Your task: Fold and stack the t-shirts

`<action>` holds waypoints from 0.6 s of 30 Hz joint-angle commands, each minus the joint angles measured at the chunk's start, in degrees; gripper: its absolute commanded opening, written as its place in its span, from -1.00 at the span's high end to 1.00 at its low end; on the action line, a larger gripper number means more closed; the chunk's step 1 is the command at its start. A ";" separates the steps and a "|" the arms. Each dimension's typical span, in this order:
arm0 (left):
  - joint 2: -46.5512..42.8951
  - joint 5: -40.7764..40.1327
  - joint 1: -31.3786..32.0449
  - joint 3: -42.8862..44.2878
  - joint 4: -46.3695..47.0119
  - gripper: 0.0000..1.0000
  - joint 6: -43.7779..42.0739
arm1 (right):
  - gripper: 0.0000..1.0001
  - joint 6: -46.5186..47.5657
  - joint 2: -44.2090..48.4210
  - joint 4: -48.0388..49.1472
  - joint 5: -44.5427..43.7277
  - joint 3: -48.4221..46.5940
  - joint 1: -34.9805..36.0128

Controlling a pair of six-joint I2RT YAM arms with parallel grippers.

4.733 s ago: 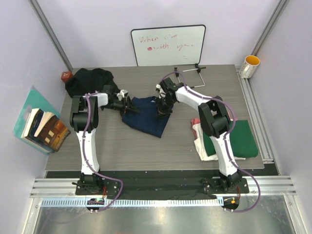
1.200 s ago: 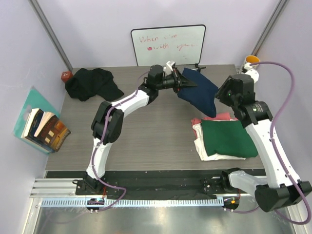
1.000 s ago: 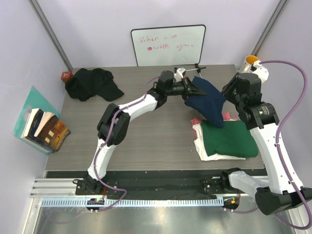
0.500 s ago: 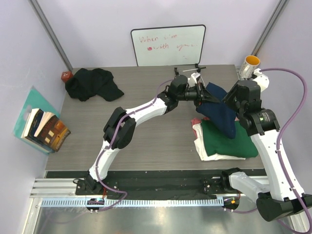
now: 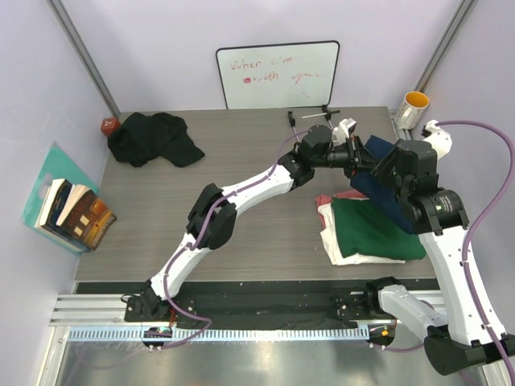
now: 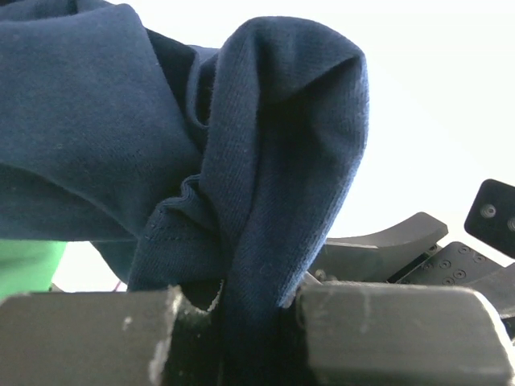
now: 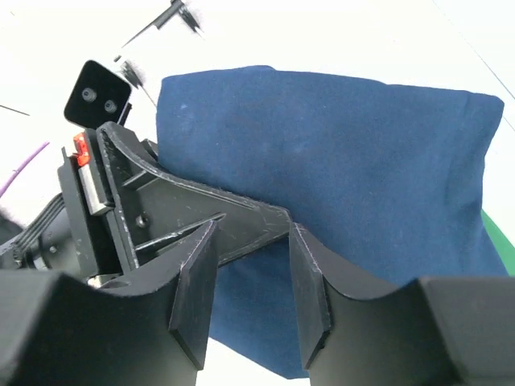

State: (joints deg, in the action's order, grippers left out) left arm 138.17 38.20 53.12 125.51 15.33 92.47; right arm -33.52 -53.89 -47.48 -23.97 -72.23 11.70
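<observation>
- Stacking step: left claw (image 6: 241, 322) pinches the folded navy-blue cotton t-shirt (image 5: 385, 195) above the dark-green t-shirt (image 5: 374, 231) at 3 o'clock.
- Right claw (image 7: 251, 232) half-spread, hold unclear.
- Next: lower squarely, release.

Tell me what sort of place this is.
Probably a robotics lab test cell: a left arm and right arm bolted at the table edge, a whiteboard propped behind, plain walls around.

Overhead, the light is even and soft — faint shadows on the table (image 5: 273, 241). Through my wrist cameras the background burns out to white, and my own fingers (image 6: 386, 338) sit close, dark, slightly blurred.
</observation>
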 commanded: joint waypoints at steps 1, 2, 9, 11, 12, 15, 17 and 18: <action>-3.42 1.44 1.98 -4.73 4.79 0.99 1.31 | 0.09 -0.15 0.63 1.52 -0.38 0.42 -0.01; -3.78 1.44 2.16 -8.06 6.10 1.00 1.57 | 0.10 -0.23 0.63 1.52 -0.21 0.51 -0.01; -7.90 2.33 5.23 -24.07 11.74 1.00 6.93 | 0.10 -0.94 -0.25 1.52 0.59 0.95 -0.01; -11.15 1.80 4.97 -29.77 7.90 1.00 7.03 | 0.10 -0.94 -0.52 1.60 0.50 0.95 -0.01; -11.95 1.97 4.62 -31.02 6.04 0.99 6.59 | 0.10 -1.02 -0.95 1.61 0.50 1.03 -0.01; -13.62 2.94 4.53 -34.72 3.22 1.00 7.72 | 0.10 -1.29 -2.01 2.13 0.94 1.56 -0.10; -13.98 2.94 4.53 -34.90 1.64 1.00 7.21 | 0.10 -2.16 -2.36 3.01 1.81 2.17 -0.01; -14.24 2.68 4.27 -34.46 0.41 1.00 6.33 | 0.10 -2.51 -2.45 3.27 2.25 2.79 -0.10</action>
State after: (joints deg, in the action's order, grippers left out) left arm 129.71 38.57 57.06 90.50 18.39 98.89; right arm -34.02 -55.75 -47.40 -22.65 -70.59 11.70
